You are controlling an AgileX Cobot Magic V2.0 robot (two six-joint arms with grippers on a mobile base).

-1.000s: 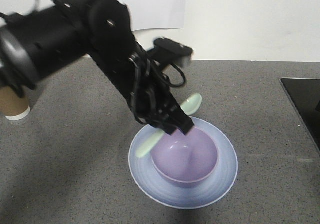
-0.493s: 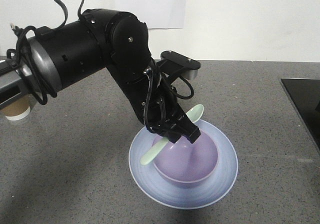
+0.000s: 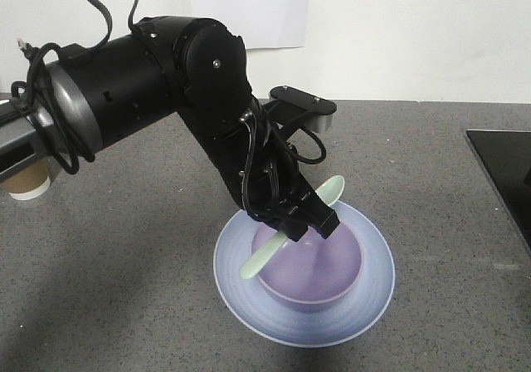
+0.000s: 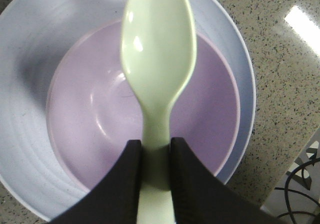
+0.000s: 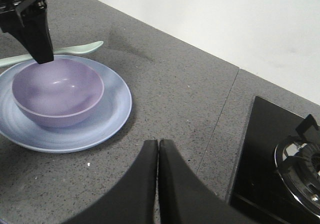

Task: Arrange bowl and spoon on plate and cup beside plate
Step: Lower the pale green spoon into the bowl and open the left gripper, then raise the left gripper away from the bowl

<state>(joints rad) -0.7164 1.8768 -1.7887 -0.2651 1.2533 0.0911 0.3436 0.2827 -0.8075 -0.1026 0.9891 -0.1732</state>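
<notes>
Two pieces already sit stacked in the front view: the small lavender plastic bowl (image 3: pixel 309 266) on the round pale-blue plate (image 3: pixel 304 318), so the left gripper (image 3: pixel 311 218) carries the mint-white plastic spoon (image 3: pixel 286 228) just above the bowl's rim. The brown paper cup (image 3: pixel 25 181) waits far off. Left wrist view: fingers (image 4: pixel 187 184) clamped on the handle. Right wrist view: right gripper (image 5: pixel 158 151) closed, empty, parked clear.
</notes>
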